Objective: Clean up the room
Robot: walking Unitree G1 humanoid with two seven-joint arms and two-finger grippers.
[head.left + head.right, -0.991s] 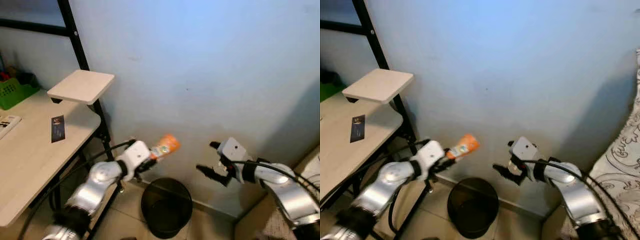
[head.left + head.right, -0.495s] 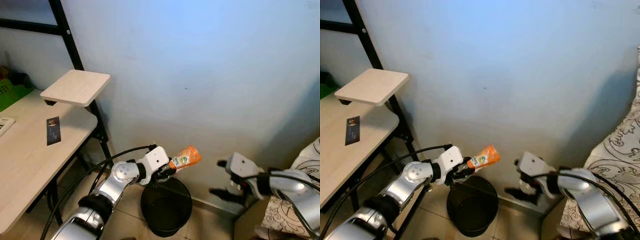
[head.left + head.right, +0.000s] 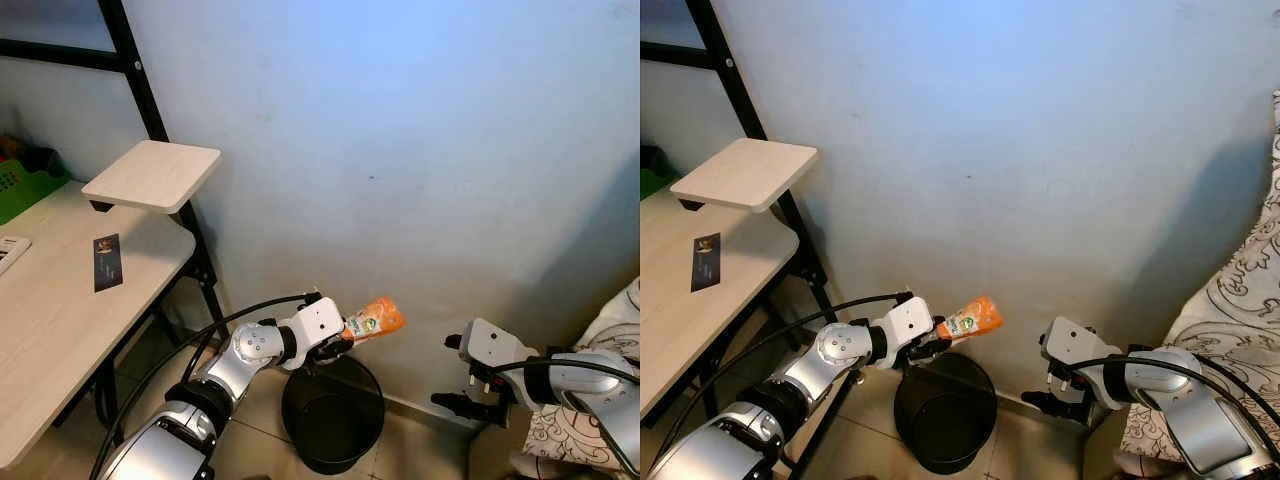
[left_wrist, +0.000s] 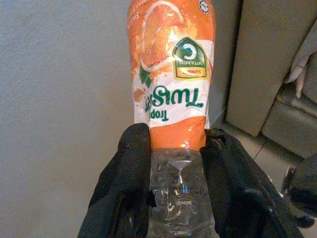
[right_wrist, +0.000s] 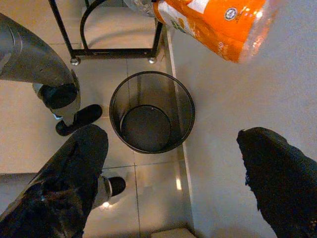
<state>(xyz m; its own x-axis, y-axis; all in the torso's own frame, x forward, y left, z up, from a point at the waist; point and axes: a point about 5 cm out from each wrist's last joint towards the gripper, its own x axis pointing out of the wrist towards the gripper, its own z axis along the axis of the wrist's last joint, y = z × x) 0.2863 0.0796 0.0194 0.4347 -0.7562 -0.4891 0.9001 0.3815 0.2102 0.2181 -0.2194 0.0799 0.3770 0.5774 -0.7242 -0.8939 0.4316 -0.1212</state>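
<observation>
the jaws of the left gripper (image 4: 171,186) are clamped on the clear neck end of an orange-labelled plastic juice bottle (image 3: 372,319), one black finger pressed to each side of it just below the label. the jaws of the right gripper (image 3: 470,402) stand wide apart and hold nothing; that arm sits low on the robot's right, near a patterned white bed cover (image 3: 1230,300).

the bottle is in the air, close to the pale blue wall (image 3: 400,150), above a round black wire-mesh waste bin (image 3: 333,410) standing on the tiled floor (image 5: 148,198). its long axis runs out from the jaws and tilts downward, base end farthest from the wrist. in the head views the base looks to hang over the bin's far rim, by the wall, and the right wrist view shows the bottle high above the bin and somewhat toward the wall side of the opening.

the move to come probably turns on that offset: the bin mouth lies straight below and slightly nearer the robot than the bottle's far end, so a drop from here could clip the rim. the left arm is the only one placed to do it. to the left, a pale wooden tabletop (image 3: 60,330) carries a small dark card (image 3: 106,262).
</observation>
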